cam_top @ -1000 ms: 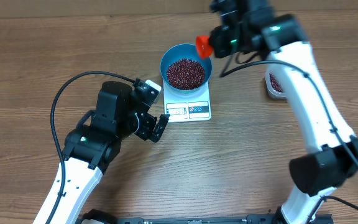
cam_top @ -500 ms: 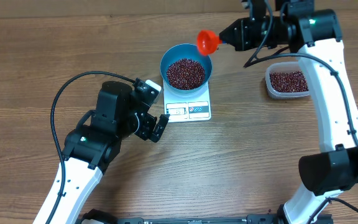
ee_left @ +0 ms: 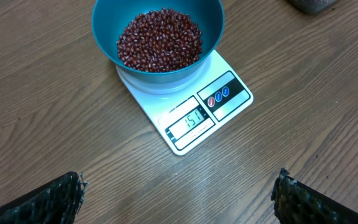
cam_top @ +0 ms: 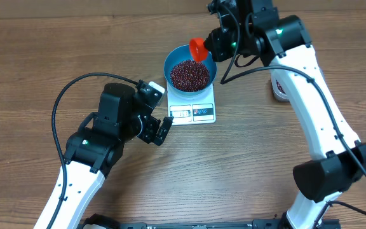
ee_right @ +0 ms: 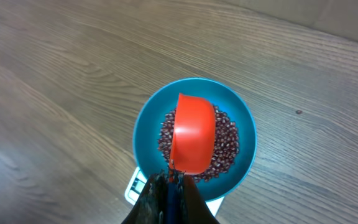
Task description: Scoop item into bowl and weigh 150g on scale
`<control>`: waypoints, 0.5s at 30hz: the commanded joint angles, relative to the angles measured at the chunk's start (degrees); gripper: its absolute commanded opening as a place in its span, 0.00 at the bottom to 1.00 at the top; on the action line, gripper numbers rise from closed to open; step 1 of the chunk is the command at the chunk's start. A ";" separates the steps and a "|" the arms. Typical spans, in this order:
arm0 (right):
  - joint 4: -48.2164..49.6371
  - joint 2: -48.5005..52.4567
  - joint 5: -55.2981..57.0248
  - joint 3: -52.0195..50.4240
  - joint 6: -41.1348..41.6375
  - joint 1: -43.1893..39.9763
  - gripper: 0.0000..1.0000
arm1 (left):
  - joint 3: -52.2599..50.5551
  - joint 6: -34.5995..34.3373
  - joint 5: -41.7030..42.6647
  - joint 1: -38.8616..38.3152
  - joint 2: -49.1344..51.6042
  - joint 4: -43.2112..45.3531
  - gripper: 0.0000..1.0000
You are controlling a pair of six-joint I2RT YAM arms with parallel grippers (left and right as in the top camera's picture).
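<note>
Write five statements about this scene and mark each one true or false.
1. The bowl sits on the scale. True.
2. The bowl is empty. False: it holds beans.
3. The right gripper is shut on a red scoop. True.
4. The scoop hangs beside the bowl. False: it is over the bowl.
5. The left gripper grips the scale. False: it is open, empty and apart from the scale.

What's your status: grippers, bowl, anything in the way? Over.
Left gripper open, empty. Right gripper shut on red scoop above blue bowl. Bowl holds beans, sits on scale. Nothing blocking.
</note>
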 commanded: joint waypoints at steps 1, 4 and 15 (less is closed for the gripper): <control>0.81 1.66 3.28 1.31 -0.07 0.02 0.04 | 1.29 -0.55 -0.37 -0.11 -0.11 0.04 1.00; 1.46 1.68 5.68 1.31 -0.07 0.02 0.04 | 1.29 -0.55 -0.37 -0.11 -0.13 0.04 1.00; 2.16 3.04 6.54 1.31 -0.50 0.13 0.04 | 1.29 -0.55 -0.37 -0.11 -0.13 0.04 1.00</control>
